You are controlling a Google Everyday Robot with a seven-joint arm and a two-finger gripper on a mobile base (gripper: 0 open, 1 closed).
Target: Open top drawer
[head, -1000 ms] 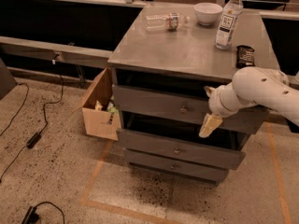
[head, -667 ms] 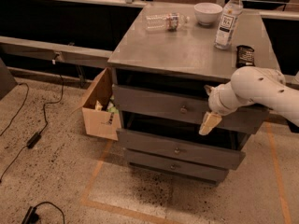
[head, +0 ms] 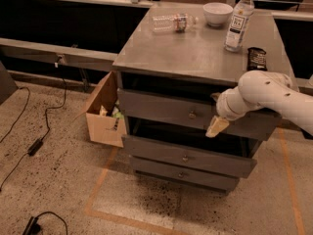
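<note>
Camera view: one gripper (head: 216,126) by top drawer (head: 161,109), two drawers (head: 186,156) below.

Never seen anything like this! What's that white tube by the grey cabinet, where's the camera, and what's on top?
The white tube is a robot's arm, reaching in from the right. Its tan-tipped gripper, the robot's hand, hangs in front of the top drawer, just right of its knob, with nothing visible in it. The single picture looks down on the cabinet from the front; where the camera is mounted isn't known. On top: a clear bottle lying on its side, a white bowl, an upright bottle and a dark packet. A cardboard box sits on the floor at the left.
</note>
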